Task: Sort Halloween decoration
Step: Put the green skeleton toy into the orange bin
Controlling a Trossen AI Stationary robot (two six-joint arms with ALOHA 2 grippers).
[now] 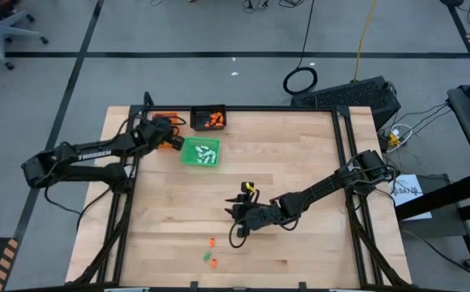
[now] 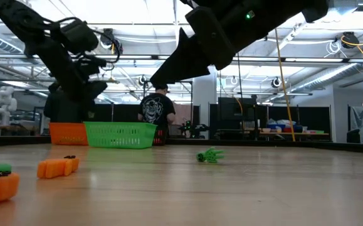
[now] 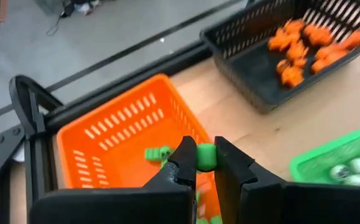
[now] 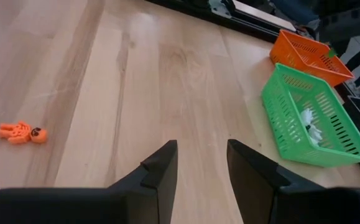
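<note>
My left gripper (image 3: 203, 149) hangs over the orange tray (image 3: 114, 146) at the table's far left, shut on a small green decoration piece (image 3: 206, 158). Another green piece (image 3: 157, 153) lies in that tray. The black tray (image 3: 254, 74) holds several orange pieces (image 3: 295, 53), and the green tray (image 1: 200, 153) holds white pieces. My right gripper (image 4: 201, 158) stands open over bare wood near the table's middle, with nothing between its fingers. Loose orange and green pieces (image 1: 210, 251) lie near the front edge. My left gripper pinches the green piece (image 3: 206, 163) between its two fingertips, which hide the piece's sides. The fingers slant down from the table's left side. The piece is lifted clear, above the orange tray's inside.
An orange piece (image 4: 21, 132) lies on the wood ahead of my right gripper. A green piece (image 2: 210, 155) lies farther back on the table. Bare wood spreads across the table's right half (image 1: 316, 162). A person (image 2: 158, 113) stands in the room beyond the table.
</note>
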